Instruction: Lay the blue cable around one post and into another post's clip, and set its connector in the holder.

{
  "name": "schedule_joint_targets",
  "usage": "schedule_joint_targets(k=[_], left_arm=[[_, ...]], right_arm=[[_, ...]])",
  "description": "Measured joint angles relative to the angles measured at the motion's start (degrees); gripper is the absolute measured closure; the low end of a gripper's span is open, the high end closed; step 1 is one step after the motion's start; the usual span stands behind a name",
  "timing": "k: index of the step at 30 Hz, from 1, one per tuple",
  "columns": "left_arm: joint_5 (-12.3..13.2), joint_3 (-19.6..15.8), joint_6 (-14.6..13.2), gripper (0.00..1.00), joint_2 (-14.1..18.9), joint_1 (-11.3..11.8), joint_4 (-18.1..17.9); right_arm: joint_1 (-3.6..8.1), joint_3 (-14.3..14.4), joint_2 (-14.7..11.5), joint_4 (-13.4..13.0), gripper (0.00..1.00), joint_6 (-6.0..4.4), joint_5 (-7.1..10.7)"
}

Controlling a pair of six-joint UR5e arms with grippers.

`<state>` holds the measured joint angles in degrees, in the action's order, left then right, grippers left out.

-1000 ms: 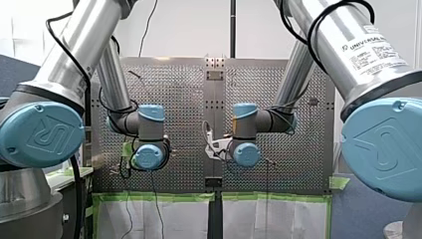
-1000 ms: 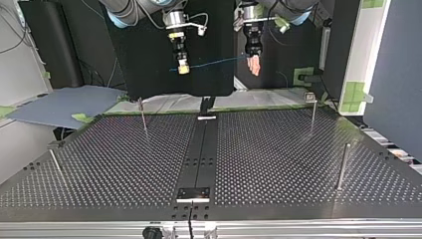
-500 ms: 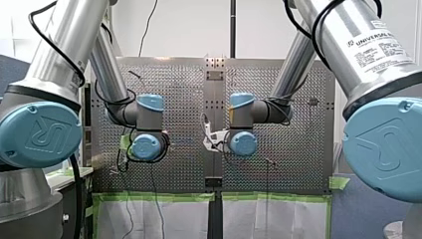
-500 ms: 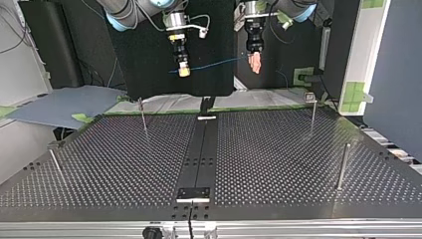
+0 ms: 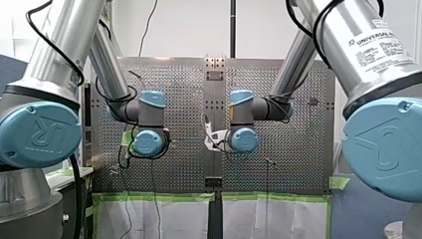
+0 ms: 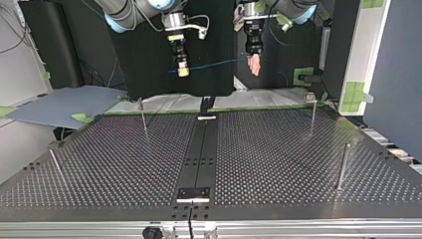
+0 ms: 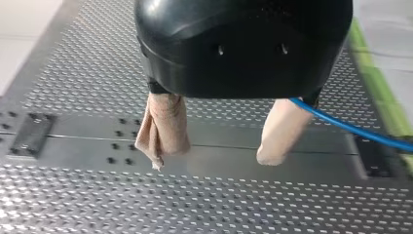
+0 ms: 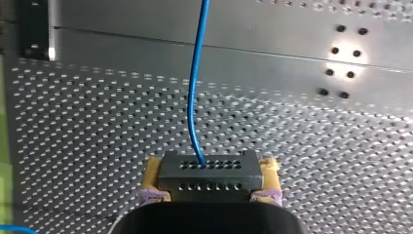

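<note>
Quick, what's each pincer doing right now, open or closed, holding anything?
Left pincer: open; the blue cable runs past one side of it.
Right pincer: closed on the black connector.

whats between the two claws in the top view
Only the blue cable spans the open air from my right claw to my left claw; the top view shows this.

The table [image 8: 97, 122] is perforated, dull-shining metal. The blue cable [image 8: 194, 97] looks smooth and glossy, its connector [image 8: 209, 176] matt black plastic.
</note>
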<state>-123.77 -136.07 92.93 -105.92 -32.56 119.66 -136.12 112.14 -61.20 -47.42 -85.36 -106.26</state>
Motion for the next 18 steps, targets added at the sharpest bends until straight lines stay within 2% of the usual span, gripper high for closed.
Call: schedule_joint_targets(k=[7, 18], left_arm=[[0.03, 1.99, 0.66, 0.0, 3.46, 0.47, 3.26], [-2.12, 6.5, 3.36, 0.0, 9.28, 2.38, 9.06]], right_arm=[[0.36, -3.11, -3.39, 3.21, 1.0, -1.31, 0.29], [0.79, -7.87, -9.09, 8.23, 1.0, -1.59, 0.43]])
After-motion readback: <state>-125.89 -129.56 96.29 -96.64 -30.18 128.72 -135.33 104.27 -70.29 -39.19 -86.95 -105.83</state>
